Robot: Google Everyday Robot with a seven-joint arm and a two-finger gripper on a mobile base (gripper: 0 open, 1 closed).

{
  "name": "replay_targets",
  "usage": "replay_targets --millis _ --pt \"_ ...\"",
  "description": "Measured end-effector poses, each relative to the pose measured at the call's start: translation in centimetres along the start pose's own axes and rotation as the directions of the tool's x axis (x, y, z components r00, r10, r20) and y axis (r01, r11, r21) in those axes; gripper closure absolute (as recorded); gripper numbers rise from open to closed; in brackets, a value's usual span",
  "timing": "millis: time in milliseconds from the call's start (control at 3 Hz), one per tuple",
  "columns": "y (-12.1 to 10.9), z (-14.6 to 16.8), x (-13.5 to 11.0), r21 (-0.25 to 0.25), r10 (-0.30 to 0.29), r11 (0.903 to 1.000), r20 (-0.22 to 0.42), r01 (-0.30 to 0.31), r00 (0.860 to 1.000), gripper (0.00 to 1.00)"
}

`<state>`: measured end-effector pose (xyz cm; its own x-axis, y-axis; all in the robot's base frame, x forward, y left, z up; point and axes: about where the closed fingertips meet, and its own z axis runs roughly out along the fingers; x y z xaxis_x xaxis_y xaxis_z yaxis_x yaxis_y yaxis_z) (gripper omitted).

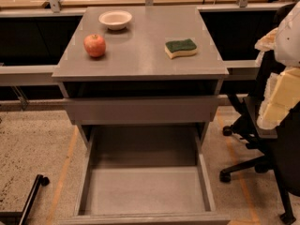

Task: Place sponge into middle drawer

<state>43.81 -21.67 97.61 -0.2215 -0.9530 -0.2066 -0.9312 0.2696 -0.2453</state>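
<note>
The sponge (181,48), pale yellow with a dark green top layer, lies on the right side of the grey cabinet top (140,55). The middle drawer (145,191) is pulled far out below, and its bare grey floor holds nothing. My gripper (274,100) is at the right edge of the view with the white and cream arm. It hangs off the cabinet's right side, right of the sponge and higher than it, and touches nothing on the cabinet.
A red apple (95,45) and a pale bowl (115,19) sit on the left of the cabinet top. The upper drawer (140,109) shows only its front panel. A black office chair (253,146) stands at the right. A black wheeled leg (30,196) is at the lower left.
</note>
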Motion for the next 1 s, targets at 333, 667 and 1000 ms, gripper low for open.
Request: replay_targets --millis 333,667,1000 --pt "0.0 0.0 0.0 0.000 0.000 1.0000 0.000 0.000 1.000 0.00" --pt "-3.8 1.2 -0.5 0.044 0.020 0.9988 0.046 -0.022 0.999 0.00" --pt "-8.2 2.9 -1.6 0.082 0.031 0.9959 0.089 -0.039 0.996 0.00"
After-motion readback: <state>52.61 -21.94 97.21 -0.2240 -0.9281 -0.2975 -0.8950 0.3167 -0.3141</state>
